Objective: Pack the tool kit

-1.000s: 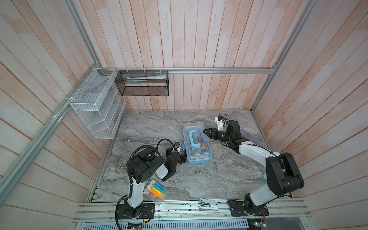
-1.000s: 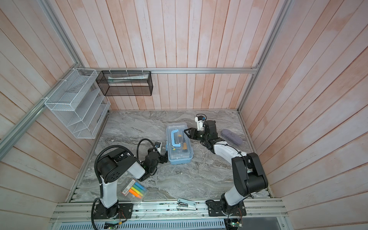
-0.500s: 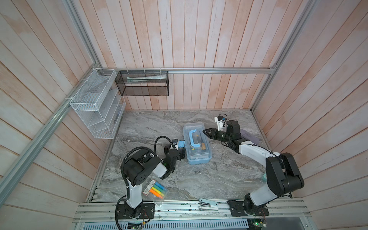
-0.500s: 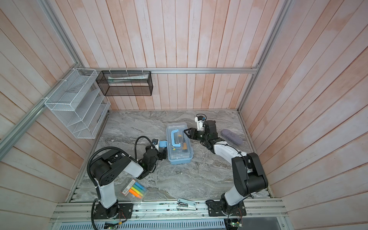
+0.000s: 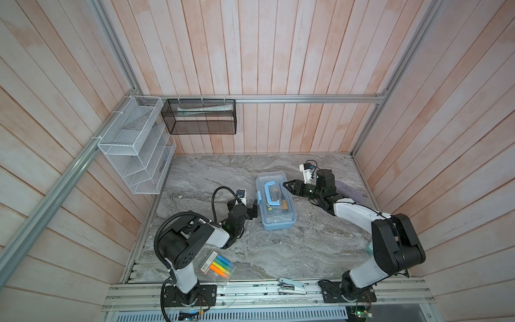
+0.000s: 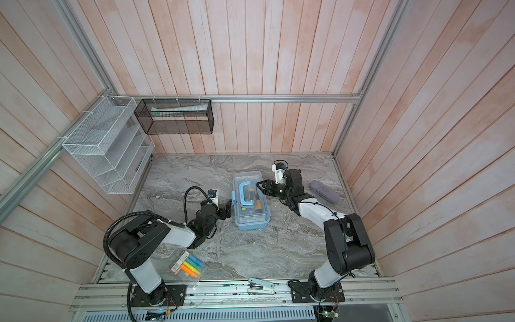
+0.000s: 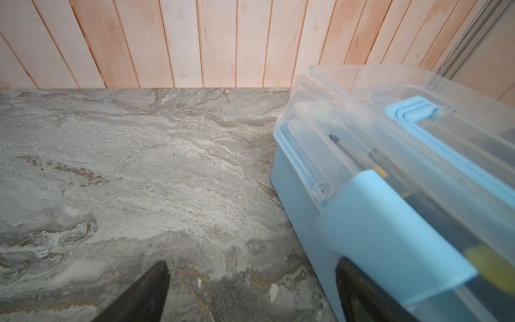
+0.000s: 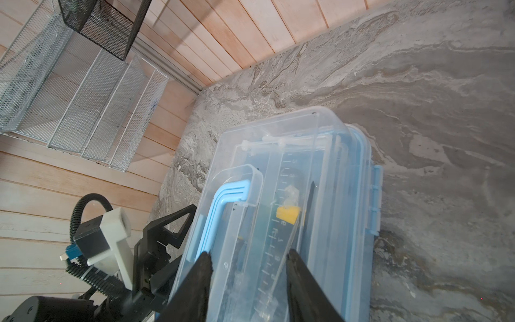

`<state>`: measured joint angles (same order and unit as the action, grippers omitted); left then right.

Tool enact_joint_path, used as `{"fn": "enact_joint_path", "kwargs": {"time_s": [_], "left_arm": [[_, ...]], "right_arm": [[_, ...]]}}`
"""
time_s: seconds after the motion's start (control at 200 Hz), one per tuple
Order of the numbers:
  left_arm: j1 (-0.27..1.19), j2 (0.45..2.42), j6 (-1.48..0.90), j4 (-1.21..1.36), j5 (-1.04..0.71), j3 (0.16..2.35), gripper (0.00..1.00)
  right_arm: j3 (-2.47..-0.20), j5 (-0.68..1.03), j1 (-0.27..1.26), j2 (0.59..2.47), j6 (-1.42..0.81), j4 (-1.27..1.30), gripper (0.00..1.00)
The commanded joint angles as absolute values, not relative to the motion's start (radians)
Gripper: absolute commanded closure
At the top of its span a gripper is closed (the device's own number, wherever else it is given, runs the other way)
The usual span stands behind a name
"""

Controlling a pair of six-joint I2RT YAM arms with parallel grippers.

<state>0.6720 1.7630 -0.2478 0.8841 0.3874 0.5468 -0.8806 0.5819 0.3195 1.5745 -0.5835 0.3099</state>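
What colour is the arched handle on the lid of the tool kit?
Light blue; the handle of the tool kit shows best in a top view.

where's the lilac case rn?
In a top view, the lilac case lies on the table far right, just behind the right arm, near the right wall.
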Motion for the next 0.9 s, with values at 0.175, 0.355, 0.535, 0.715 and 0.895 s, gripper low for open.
{"fn": "enact_joint_path", "kwargs": {"time_s": [0.175,0.355,0.535,0.715,0.895], "left_arm": [[0.651,1.734,-0.443,0.851,0.227,0.583,0.08],[0.617,1.704,-0.555,0.854,0.123,0.575,0.1],[0.607,1.669,-0.606,0.858,0.089,0.561,0.11],[0.607,1.668,-0.638,0.856,0.059,0.559,0.15],[0.605,1.701,-0.69,0.916,0.011,0.544,0.28]], "right_arm": [[-0.857,0.598,0.33,1.557,-0.597,0.334,0.57],[-0.855,0.606,0.339,1.57,-0.601,0.34,0.57],[-0.853,0.606,0.342,1.576,-0.603,0.342,0.57],[-0.85,0.604,0.345,1.58,-0.603,0.345,0.57],[-0.85,0.592,0.348,1.591,-0.603,0.341,0.58]]}}
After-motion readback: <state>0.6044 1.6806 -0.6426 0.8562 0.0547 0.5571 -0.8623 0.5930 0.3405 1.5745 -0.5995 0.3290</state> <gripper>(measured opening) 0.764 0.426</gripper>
